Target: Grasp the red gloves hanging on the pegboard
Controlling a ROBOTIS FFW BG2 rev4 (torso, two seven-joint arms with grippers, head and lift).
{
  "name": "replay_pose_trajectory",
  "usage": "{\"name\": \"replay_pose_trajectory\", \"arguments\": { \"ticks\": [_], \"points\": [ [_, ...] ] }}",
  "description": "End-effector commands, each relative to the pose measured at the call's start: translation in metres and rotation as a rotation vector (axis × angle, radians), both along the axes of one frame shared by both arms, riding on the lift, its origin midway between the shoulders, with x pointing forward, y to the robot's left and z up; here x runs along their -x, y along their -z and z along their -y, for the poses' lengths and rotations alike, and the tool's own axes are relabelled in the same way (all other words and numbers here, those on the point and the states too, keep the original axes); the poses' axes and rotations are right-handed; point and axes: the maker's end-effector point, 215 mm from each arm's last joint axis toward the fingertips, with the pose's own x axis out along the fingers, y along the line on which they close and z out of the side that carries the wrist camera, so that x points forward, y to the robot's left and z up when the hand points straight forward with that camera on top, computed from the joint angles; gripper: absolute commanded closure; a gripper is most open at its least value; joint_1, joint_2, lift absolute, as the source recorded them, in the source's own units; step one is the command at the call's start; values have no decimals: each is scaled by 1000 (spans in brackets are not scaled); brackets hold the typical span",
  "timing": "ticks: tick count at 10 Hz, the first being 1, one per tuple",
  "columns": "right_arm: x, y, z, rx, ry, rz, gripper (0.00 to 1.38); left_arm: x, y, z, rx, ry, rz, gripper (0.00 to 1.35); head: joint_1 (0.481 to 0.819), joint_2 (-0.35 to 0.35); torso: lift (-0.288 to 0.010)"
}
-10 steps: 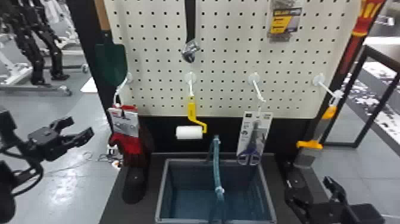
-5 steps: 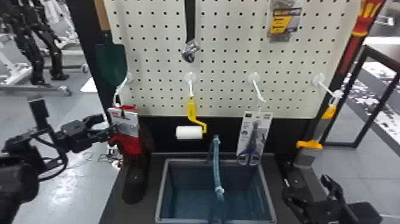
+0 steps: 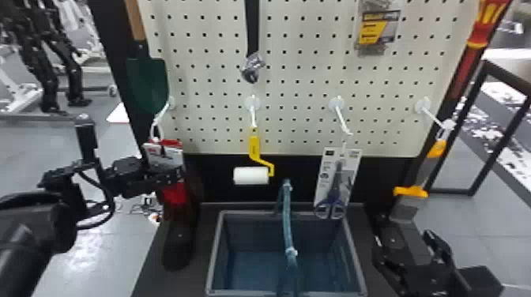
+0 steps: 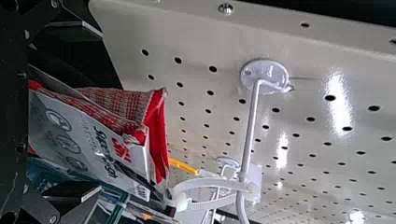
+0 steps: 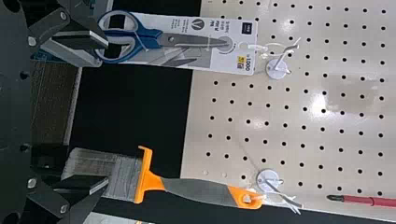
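Observation:
The red gloves [image 3: 176, 195] hang with a white card header [image 3: 162, 151] from a white hook [image 3: 159, 118] at the pegboard's [image 3: 300, 59] lower left corner. My left gripper [image 3: 170, 178] comes in from the left at the height of the gloves. In the left wrist view the gloves [image 4: 126, 106] lie between the fingers of that gripper [image 4: 88, 112], which is open, and the hook [image 4: 250, 126] is just beyond. My right gripper [image 3: 411, 247] is parked low at the right, open [image 5: 100, 114].
A blue-grey bin [image 3: 215, 252] sits below the board with a blue strap across it. A yellow-handled paint roller [image 3: 253, 173], a scissors pack [image 3: 336, 181] and an orange-handled brush [image 3: 411, 193] hang to the right. A green trowel [image 3: 148, 83] hangs above the gloves.
My left arm has swung in from the far left to the right, bringing its gripper up to the gloves. The right arm has hardly moved.

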Motion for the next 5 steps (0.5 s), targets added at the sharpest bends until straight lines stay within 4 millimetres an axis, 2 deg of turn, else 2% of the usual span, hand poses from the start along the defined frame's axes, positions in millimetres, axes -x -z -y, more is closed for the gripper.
{"name": "replay_pose_trajectory", "arguments": {
  "ticks": [1,2,4,5],
  "points": [
    [0,1,0,-3,1,-2,256,-1,0,4,-37,16,7,277,549,0,-100],
    [0,1,0,-6,1,0,256,-2,-1,5,-42,18,12,642,549,0,-100],
    [2,2,1,-7,3,-3,256,-2,-3,7,-44,11,34,1093,549,0,-100],
    [2,2,1,-9,3,-3,256,-3,-4,6,-49,-6,35,1219,549,0,-100]
  ]
}}
